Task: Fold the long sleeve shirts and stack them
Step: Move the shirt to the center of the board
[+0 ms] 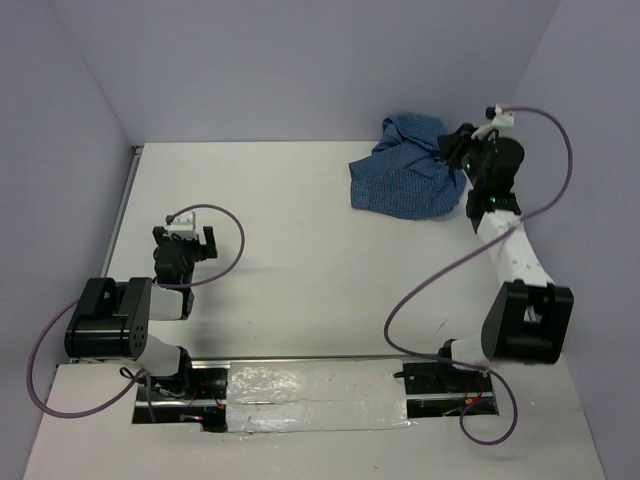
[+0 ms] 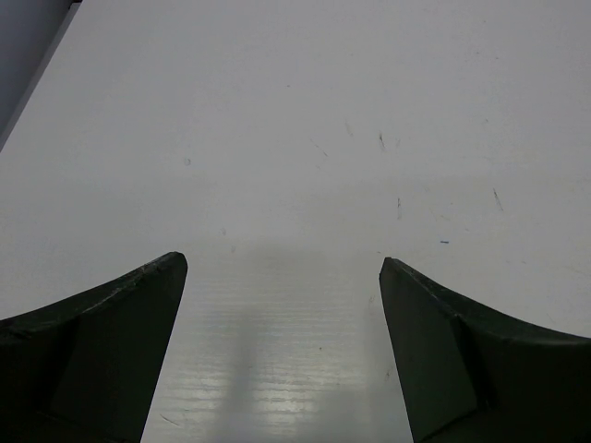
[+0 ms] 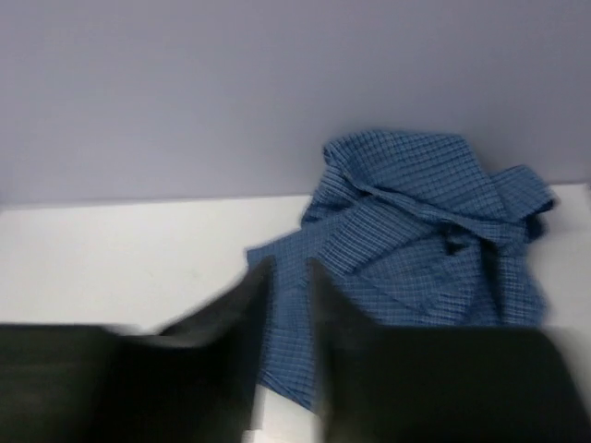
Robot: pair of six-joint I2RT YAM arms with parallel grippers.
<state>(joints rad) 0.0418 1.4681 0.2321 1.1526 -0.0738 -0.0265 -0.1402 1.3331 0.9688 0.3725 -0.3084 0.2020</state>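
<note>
Currently the shirt [image 1: 405, 175] lies as a crumpled heap at the far right of the worktop [image 1: 300, 230], close against the back wall. It is soft woven cloth, blue with a fine pale check. The heap is ridged with folds and bunched highest toward the wall, and a flatter panel spreads out to the left with a fairly straight edge. From above the heap is a little wider across the worktop than it is deep. Neither the collar nor a sleeve can be picked out, so which way the garment points cannot be told.

The right end effector [image 1: 452, 150] is at the heap's right side. In its wrist view, which is blurred, the dark fingers [image 3: 222, 341] stand nearly together, with a thin slit between them through which blue cloth [image 3: 416, 231] shows. They do not pinch the cloth but stand well above it.

The left end effector [image 1: 187, 238] is well apart from the shirt, on the left half of the worktop. Its matte black, wedge-shaped fingers [image 2: 138, 314] are spread wide over the bare white surface [image 2: 295, 111], which is smooth, faintly ribbed and lightly scuffed.
</note>
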